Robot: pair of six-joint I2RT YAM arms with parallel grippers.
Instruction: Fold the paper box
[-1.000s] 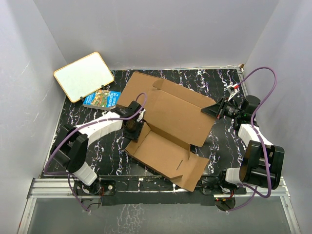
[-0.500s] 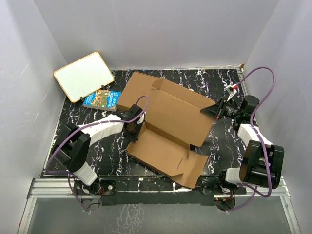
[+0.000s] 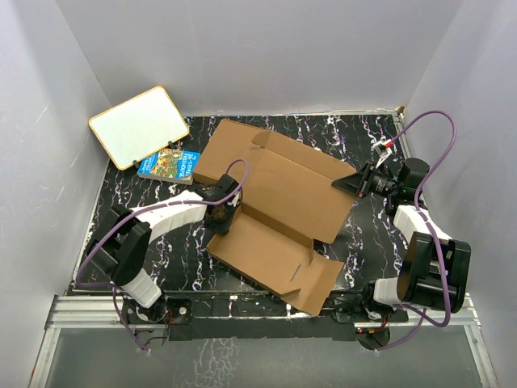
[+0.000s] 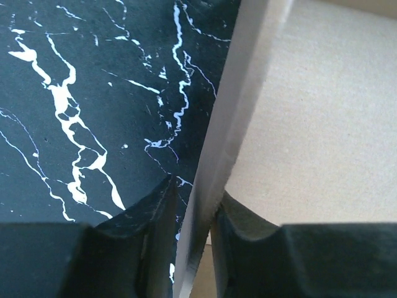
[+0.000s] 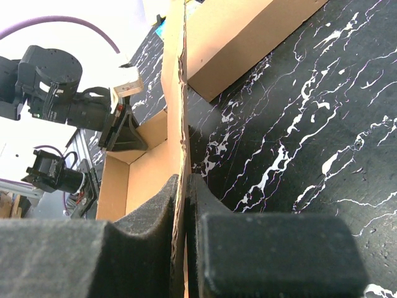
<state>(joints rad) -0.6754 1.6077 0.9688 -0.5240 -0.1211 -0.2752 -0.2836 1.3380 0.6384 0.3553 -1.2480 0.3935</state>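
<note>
The paper box [image 3: 283,206] is brown die-cut cardboard, lying open mid-table with flaps and slits showing. Its near panel [image 3: 271,259] reaches toward the front edge. My left gripper [image 3: 220,212] is at the box's left side. In the left wrist view the fingers [image 4: 195,186] sit on either side of an upright flap [image 4: 236,112] but are not closed on it. My right gripper [image 3: 353,183] holds the box's right edge. In the right wrist view the pads [image 5: 183,180] pinch the thin cardboard wall [image 5: 177,93].
A plain flat brown box [image 3: 226,145] lies under the paper box's far left part and shows in the right wrist view [image 5: 248,37]. A blue book [image 3: 169,163] and a white board with an orange rim [image 3: 139,126] are at the far left. Grey walls enclose the black marbled table [image 3: 371,137].
My left wrist has turned and shifted slightly right at the box's left flap, and the near panel has shifted a little. The right arm has held still.
</note>
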